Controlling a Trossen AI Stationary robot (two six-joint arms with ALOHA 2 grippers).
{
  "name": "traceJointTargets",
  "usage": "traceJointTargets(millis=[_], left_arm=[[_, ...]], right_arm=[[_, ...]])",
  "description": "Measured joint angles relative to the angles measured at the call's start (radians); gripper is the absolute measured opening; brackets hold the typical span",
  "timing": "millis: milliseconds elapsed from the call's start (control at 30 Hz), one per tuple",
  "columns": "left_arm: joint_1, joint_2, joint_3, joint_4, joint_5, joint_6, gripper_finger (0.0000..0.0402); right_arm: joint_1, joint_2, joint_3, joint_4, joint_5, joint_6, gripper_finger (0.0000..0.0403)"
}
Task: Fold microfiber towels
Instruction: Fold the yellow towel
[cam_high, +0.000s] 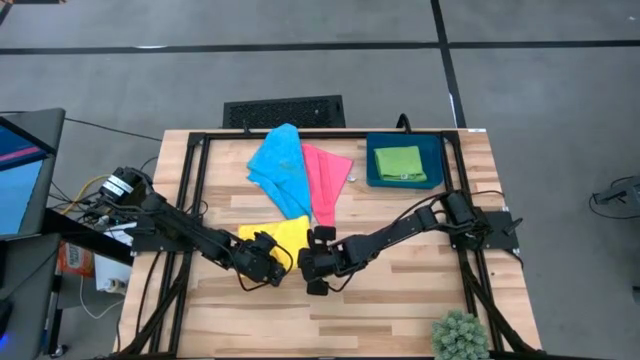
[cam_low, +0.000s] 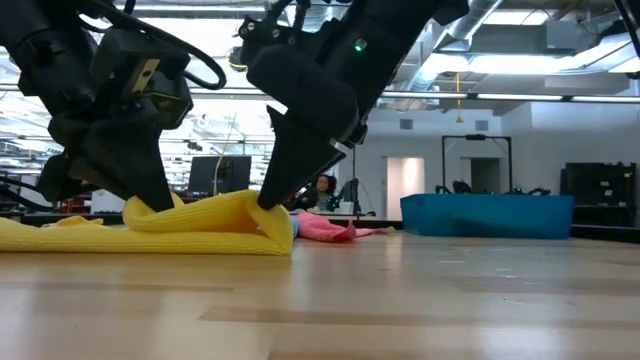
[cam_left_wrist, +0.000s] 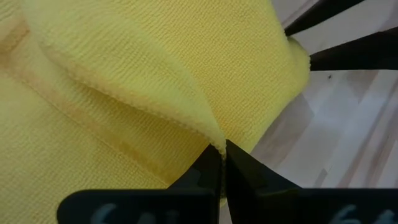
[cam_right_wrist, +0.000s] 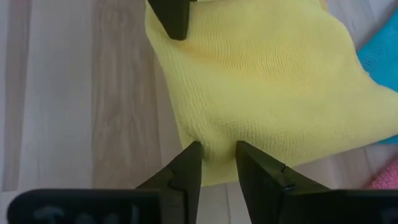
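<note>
The soft yellow microfiber towel (cam_high: 282, 236) lies partly folded near the middle of the light wooden slatted table (cam_high: 400, 300), its upper layer humped up over the lower one in the low view. At the towel's 8 o'clock edge the left gripper (cam_high: 262, 258) has its two dark fingers pressed fully together, pinching a raised fold of the yellow cloth. At the towel's 4 o'clock corner the right gripper (cam_high: 312, 262) stands with its fingers (cam_right_wrist: 186, 171) a narrow gap apart, the tips set against the cloth's hem on either side of a small ridge; whether they have hold of it cannot be told.

At the towel's 12 o'clock lies the crumpled bright sky-blue microfiber towel (cam_high: 280, 168), touching its upper edge. At 1 o'clock the pink microfiber towel (cam_high: 325, 182) lies as a long tapering shape beside the blue one. Farther out at 2 o'clock, the folded green microfiber towel (cam_high: 398, 163) rests inside the rigid dark blue rectangular tray (cam_high: 375, 178) near the table's far edge.
</note>
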Motion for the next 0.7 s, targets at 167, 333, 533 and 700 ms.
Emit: traceJointTargets(millis=[167,333,533,700], left_arm=[[0.0,0.0,0.0,0.0,0.0,0.001,0.0],[0.0,0.0,0.0,0.0,0.0,0.015,0.0],[0.001,-0.001,0.0,0.002,-0.004,0.015,0.0],[0.001,-0.001,0.0,0.002,-0.003,0.015,0.0]], right_arm=[[0.009,0.0,-0.014,0.019,0.0,0.007,0.011],[0.006,0.0,-0.051,-0.017,-0.005,0.074,0.0071],[0.017,-0.001,-0.074,-0.009,-0.004,0.072,0.0018],[0.02,-0.002,-0.075,-0.01,-0.004,0.06,0.0015]])
